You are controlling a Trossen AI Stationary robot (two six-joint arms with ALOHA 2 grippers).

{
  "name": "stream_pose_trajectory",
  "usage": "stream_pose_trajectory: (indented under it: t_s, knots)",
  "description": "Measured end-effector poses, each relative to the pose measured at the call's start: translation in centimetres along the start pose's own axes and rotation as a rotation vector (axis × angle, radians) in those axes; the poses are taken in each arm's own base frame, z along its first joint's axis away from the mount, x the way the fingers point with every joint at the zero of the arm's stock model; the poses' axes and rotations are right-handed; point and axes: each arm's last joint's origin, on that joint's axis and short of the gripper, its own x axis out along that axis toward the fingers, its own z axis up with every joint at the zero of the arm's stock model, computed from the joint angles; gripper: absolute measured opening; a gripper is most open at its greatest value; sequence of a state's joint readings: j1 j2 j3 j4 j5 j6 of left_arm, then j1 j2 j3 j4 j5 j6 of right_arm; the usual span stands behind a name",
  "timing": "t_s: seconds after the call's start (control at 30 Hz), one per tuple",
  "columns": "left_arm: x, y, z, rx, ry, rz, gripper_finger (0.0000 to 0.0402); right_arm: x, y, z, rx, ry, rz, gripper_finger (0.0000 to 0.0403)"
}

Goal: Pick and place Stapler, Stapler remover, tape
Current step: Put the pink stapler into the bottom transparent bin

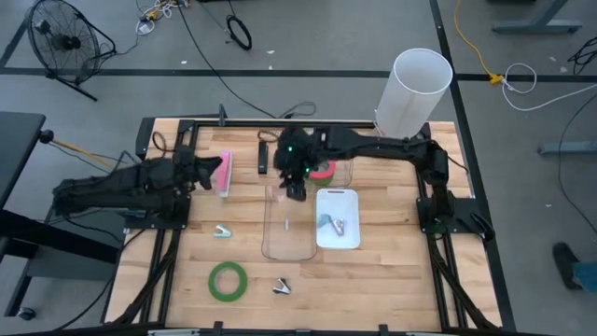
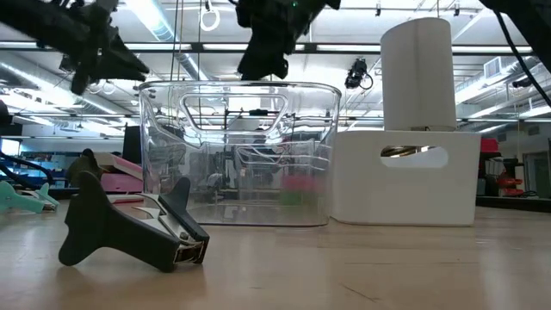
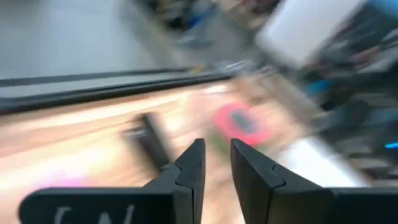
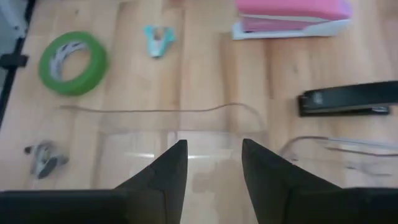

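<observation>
Left gripper (image 1: 216, 173) stretches in flat by the pink stapler (image 1: 224, 175), fingers narrow, holding nothing. Green tape (image 1: 228, 280) sits at the near edge. Right gripper (image 1: 297, 189) hangs over the clear bin (image 1: 288, 245), fingers apart, empty.

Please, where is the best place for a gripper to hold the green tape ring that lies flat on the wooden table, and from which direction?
The green tape ring lies flat and alone, hole up. Probably best: descend from above, one finger in the hole, one outside, pinching the band.
</observation>
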State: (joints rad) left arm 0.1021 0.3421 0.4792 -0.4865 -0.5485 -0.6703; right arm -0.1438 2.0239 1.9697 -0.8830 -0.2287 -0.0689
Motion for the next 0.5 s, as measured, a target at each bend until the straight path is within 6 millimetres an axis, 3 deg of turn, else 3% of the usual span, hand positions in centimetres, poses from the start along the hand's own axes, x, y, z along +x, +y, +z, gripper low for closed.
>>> stream_pose_trajectory:
  t_s: [0.1,0.2,0.33,0.5]
  knots:
    - [0.0,-0.3,1.6,0.092,0.124,0.21,0.0082,0.4,1.9,0.0,-0.032,0.017,0.025,0.0151]
    - [0.9,-0.9,2.4,0.137,0.237,0.302,0.01,0.8,3.9,-0.2,-0.065,0.039,0.052,0.0151]
    - [3.1,-1.6,2.5,0.184,0.362,0.328,0.0153,1.2,6.7,-0.4,-0.113,0.061,0.091,0.0151]
    - [5.7,-1.1,1.5,0.164,0.471,0.453,0.0231,1.5,10.0,-0.9,-0.165,0.086,0.135,0.0151]
